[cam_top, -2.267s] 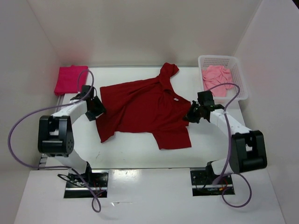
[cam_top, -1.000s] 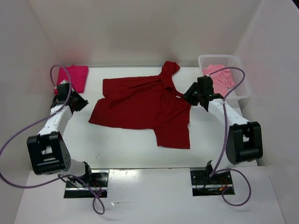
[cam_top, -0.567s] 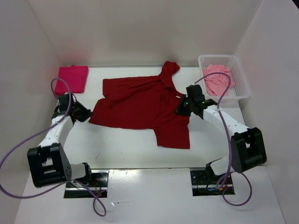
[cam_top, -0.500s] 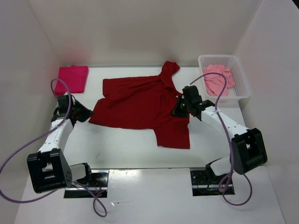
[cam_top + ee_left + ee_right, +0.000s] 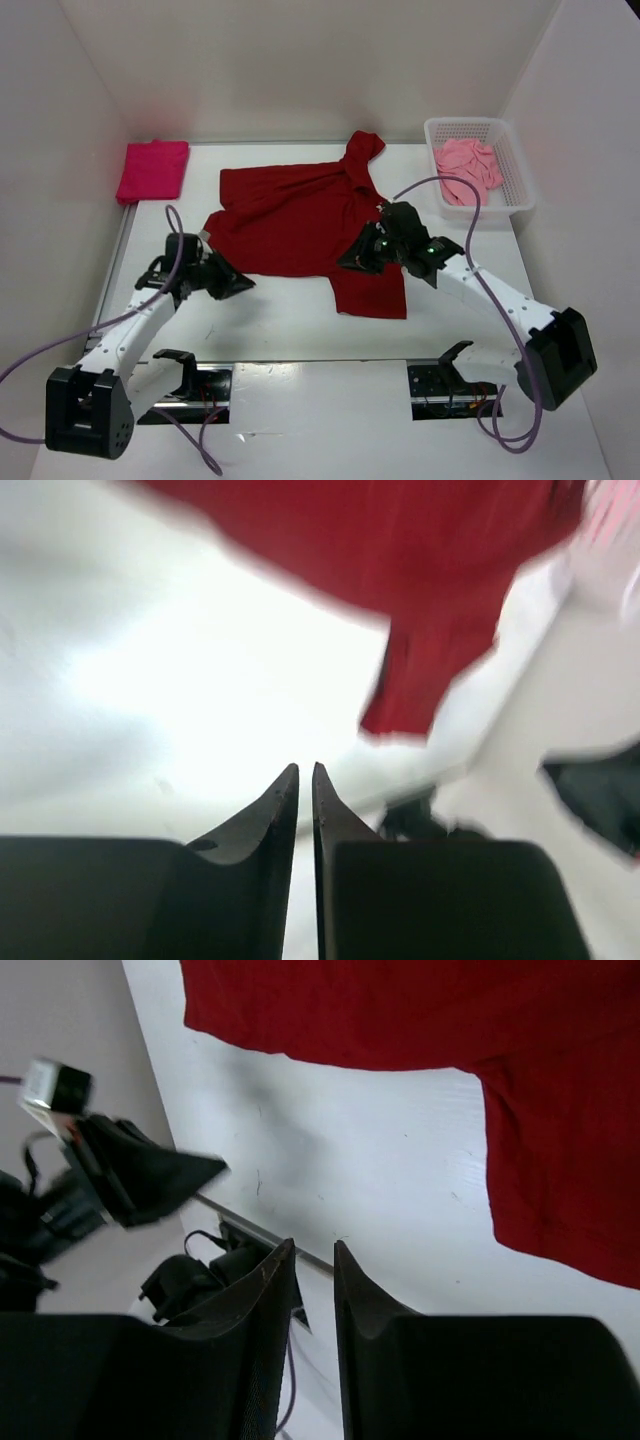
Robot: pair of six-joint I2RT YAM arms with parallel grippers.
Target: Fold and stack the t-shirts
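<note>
Swung inward since earlier: both jaws | left jaws almost shut, seemingly empty, beside dark red t-shirt point(image 5: 300, 225) on tabletop point(image 5: 280, 312) | right jaws narrowly parted, empty, above it

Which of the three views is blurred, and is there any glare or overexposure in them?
Left wrist view: strong motion blur smears the dark red shirt, and the table is washed out to white; only the fingers are sharp. Right wrist view: mostly sharp, evenly lit. Top external view: sharp, with no marked glare.
</note>
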